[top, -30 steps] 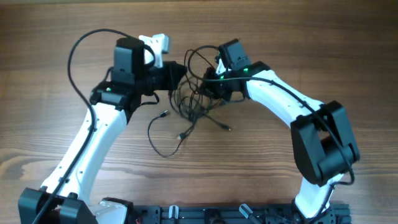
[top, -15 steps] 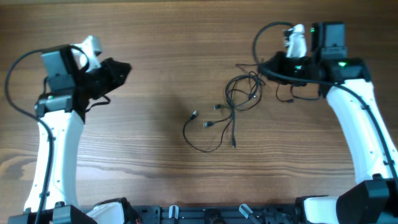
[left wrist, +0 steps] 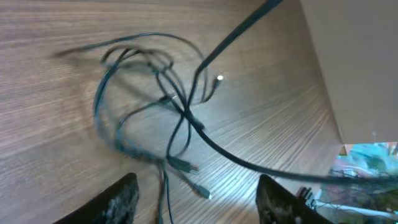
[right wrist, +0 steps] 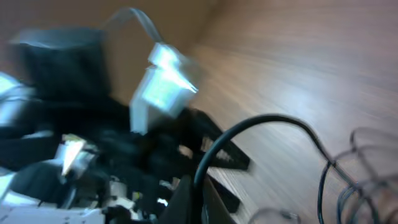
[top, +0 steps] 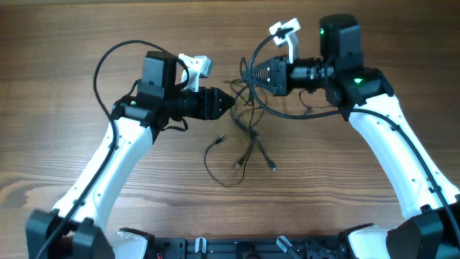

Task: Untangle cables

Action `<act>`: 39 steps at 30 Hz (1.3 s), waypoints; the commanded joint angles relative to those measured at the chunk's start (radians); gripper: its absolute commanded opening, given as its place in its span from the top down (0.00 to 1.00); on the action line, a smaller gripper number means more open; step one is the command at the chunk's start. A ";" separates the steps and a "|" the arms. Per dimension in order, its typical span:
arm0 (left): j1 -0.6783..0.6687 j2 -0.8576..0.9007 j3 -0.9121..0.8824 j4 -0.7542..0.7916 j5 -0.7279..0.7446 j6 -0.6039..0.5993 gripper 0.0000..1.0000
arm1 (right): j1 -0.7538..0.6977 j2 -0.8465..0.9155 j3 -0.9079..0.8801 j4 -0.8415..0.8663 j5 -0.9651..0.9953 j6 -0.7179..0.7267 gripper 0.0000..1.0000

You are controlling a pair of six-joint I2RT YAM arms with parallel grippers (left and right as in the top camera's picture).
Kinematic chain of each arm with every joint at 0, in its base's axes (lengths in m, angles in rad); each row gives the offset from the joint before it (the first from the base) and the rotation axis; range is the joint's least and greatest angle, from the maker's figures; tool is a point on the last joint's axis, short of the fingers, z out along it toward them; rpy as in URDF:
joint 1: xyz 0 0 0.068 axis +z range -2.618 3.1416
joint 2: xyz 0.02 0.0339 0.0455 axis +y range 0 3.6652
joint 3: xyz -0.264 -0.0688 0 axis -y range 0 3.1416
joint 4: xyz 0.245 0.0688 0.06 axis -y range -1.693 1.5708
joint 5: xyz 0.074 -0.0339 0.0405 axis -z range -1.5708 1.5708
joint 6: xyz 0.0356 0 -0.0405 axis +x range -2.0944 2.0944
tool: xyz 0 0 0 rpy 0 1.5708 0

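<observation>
The cables [top: 243,119] are thin black cords in a loose tangle at mid-table, with plug ends trailing toward the front. My left gripper [top: 228,104] points right at the tangle, just left of it. In the left wrist view its fingers [left wrist: 121,199] stand well apart, open and empty, with the cables [left wrist: 171,102] on the wood ahead. My right gripper [top: 253,75] points left at the tangle's far edge. In the right wrist view that gripper [right wrist: 198,183] is shut and a black cord [right wrist: 323,183] arcs up from between its fingertips.
A thicker black arm cable [top: 251,90] loops down from the right wrist camera [top: 285,30] across the tangle's far side. The left arm's own cable [top: 108,57] arcs over the back left. The two gripper tips are close together. Bare wooden table [top: 359,201] lies all around.
Half a second ago both arms were out wide at the table's sides; now both are back at the tangle. The left gripper has opened. The cables now lie further left.
</observation>
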 commanded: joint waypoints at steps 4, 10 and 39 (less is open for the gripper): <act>-0.004 0.183 0.000 0.068 0.079 0.028 0.23 | 0.004 -0.021 0.026 0.185 -0.277 0.081 0.96; -0.039 0.340 0.000 0.094 -0.153 -0.064 0.96 | -0.024 -0.022 0.026 0.361 -0.189 0.165 0.96; -0.030 0.359 0.000 0.415 -0.069 -0.900 0.01 | 0.157 -0.083 0.026 0.099 0.072 -0.074 0.96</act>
